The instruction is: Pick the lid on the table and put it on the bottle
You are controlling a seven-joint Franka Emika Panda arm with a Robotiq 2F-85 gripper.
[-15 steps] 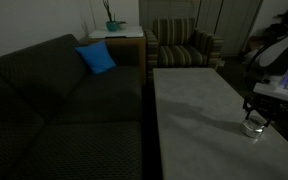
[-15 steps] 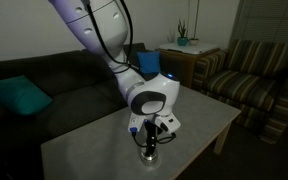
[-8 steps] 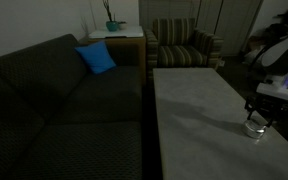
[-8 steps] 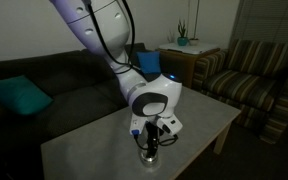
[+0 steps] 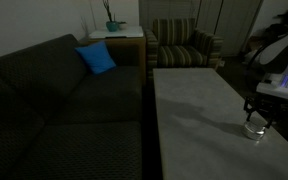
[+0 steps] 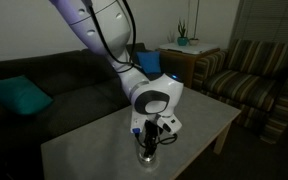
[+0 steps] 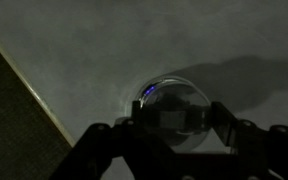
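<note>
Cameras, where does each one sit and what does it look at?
Exterior view: off the table's near end, looking along it toward the armchair; the gripper and a bit of arm show at the right.
Exterior view: across the table, facing the couch; most of the arm shows.
Wrist view: on the wrist, looking down at the bottle; both fingers show.
Shared: both exterior views show the gripper over the bottle.

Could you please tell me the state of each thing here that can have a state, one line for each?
gripper: shut on the lid, directly over the bottle.
lid: held at the bottle's top; whether it is seated is unclear.
bottle: upright on the table.
blue cushion: leaning against the sofa back.
</note>
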